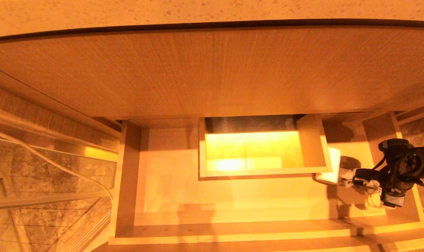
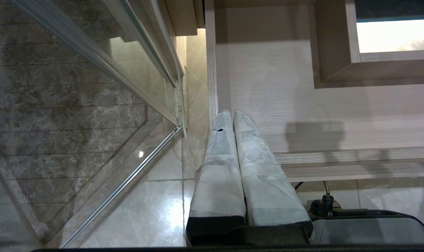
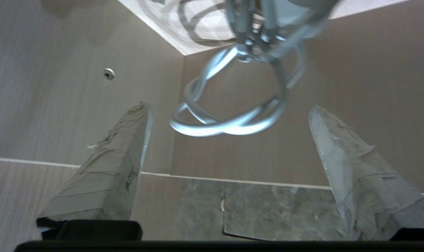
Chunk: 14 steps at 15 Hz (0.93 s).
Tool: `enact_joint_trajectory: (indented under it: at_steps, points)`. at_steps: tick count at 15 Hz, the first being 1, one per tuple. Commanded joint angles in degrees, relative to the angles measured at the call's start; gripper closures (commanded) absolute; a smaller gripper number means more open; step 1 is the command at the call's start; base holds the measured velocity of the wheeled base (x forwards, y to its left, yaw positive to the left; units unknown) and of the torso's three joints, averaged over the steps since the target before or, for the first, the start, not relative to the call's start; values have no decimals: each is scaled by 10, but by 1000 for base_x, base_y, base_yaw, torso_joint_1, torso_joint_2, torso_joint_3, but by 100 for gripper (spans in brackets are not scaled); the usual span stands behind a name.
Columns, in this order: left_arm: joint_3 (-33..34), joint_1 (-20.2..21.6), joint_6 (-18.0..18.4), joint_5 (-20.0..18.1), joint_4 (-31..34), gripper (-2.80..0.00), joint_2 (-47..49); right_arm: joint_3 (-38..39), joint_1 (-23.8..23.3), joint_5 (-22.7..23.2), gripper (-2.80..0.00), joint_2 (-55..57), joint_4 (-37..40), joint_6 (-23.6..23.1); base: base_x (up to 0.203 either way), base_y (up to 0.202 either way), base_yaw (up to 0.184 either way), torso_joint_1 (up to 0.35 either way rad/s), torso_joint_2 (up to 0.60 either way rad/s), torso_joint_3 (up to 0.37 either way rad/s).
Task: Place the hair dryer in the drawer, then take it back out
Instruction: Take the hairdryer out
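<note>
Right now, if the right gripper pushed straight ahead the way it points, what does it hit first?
Probably the coiled cord of the hair dryer, which hangs just beyond the open right gripper. Behind it is the drawer wall. Depth to the cord is unclear.

The right pincer point(image 3: 229, 140) reached low at the right side, its taped fingers point(image 3: 103, 175) spread wide. The left pincer point(image 2: 233, 115) hung parked, fingers pressed together.
</note>
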Motion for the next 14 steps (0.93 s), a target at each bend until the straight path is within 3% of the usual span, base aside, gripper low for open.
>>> enact_joint_trajectory:
  at_steps: [1,14]
  points:
    - [0,0,0,0,0,0,0,-2,0,-1,-280,14,-1,-4,0,0,0,0,0,0]
    - [0,0,0,0,0,0,0,-39,0,-1,-280,61,-5,14,0,0,0,0,0,0]
